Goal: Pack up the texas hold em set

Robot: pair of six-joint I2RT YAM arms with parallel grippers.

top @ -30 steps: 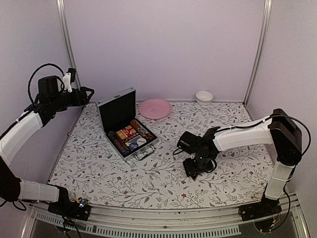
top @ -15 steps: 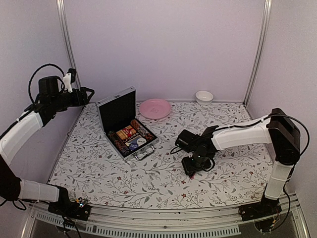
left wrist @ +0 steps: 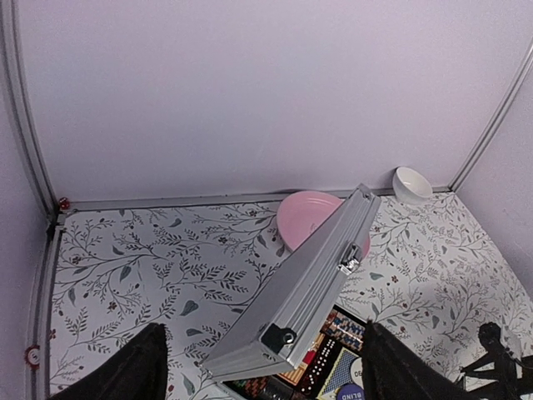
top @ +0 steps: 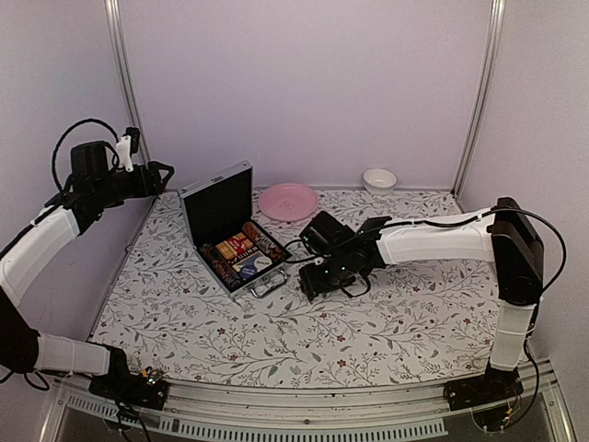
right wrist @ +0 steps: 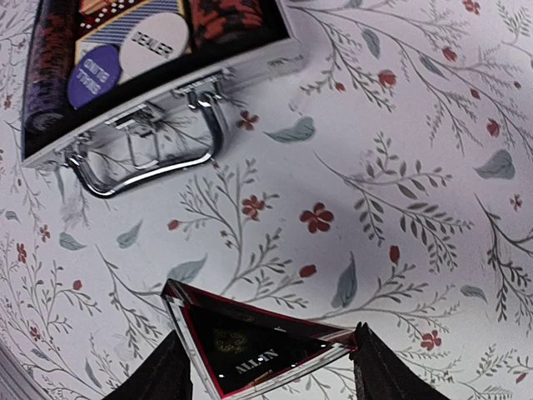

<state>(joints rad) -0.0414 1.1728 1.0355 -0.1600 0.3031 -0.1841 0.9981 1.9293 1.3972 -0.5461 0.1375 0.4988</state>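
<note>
The silver case [top: 241, 262] lies open left of centre with its lid [top: 219, 201] raised; chip stacks, cards and a white dealer button [right wrist: 156, 42] fill its black lining. The metal handle [right wrist: 154, 154] points toward my right gripper. My right gripper [right wrist: 271, 367] is shut on the black-and-red triangle [right wrist: 258, 350], which spans from one finger to the other just above the cloth. Seen from above, this gripper [top: 311, 281] hangs right beside the case's handle [top: 267, 285]. High at the far left, my left gripper [top: 166, 175] stands open and holds nothing; it looks down on the lid [left wrist: 308, 283].
A pink plate [top: 288, 201] sits behind the case, close to the back wall, and shows behind the lid as the pink plate [left wrist: 304, 218]. A small white bowl [top: 379, 179] stands at the back right. Flowered cloth covers the table.
My right arm has swung left from mid-table to the case's handle, carrying the triangle, and its jaws have narrowed onto it. The left arm has not moved.
</note>
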